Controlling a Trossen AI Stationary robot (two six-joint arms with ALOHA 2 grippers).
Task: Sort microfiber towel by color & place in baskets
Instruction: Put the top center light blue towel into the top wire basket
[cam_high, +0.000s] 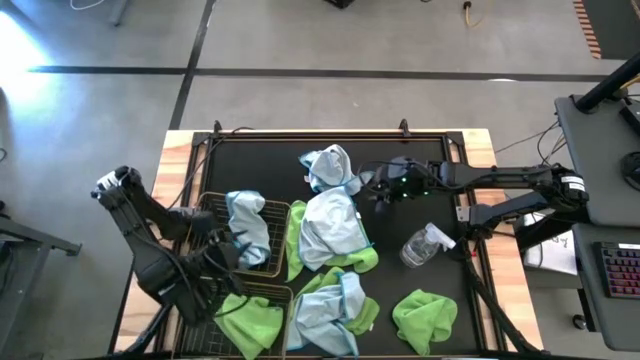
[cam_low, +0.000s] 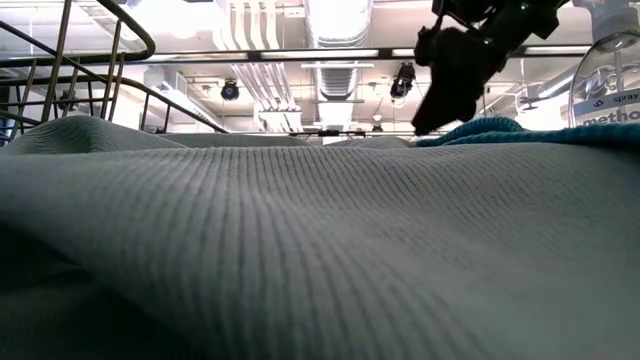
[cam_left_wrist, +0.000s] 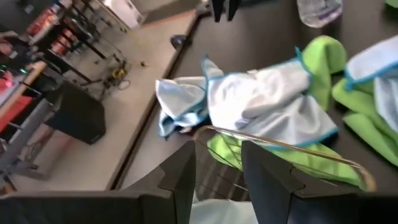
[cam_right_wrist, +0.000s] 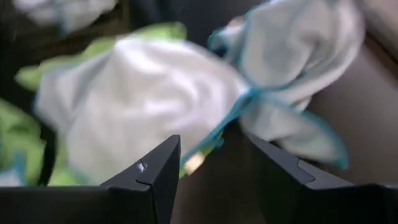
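Your left gripper (cam_high: 222, 252) hovers over the two dark bronze wire-mesh baskets at the bench's left side, jaws spread and pinching nothing; in its wrist view the two dark fingers (cam_left_wrist: 180, 180) stand apart with basket wire and towel cloth between them. The farther basket (cam_high: 277, 238) holds one pale blue-white microfiber towel (cam_high: 246, 226), crumpled, its long axis running from the far edge toward the near edge. The nearer basket (cam_high: 285, 295), just beside the first, holds a bright lime green towel (cam_high: 250, 320) bunched toward the near-left corner.

Your right gripper (cam_high: 382, 188) sits over the bench's middle toward the far edge, jaws spread and empty, just beside a small pale blue-white towel (cam_high: 330, 167) heaped with no clear long axis. A larger pale blue-white towel (cam_high: 330, 228) lies at the bench's centre, elongated far-to-near, resting on a lime green towel (cam_high: 296, 235) that shows along its left side against the farther basket. Another pale blue-white towel (cam_high: 330, 310) lies at the near edge over green cloth, its length also running far-to-near. A lone lime green towel (cam_high: 424, 318) sits bunched toward the near-right corner. A clear plastic spray bottle (cam_high: 426, 244) stands upright right of centre, nozzle pointing toward the bench's right edge.
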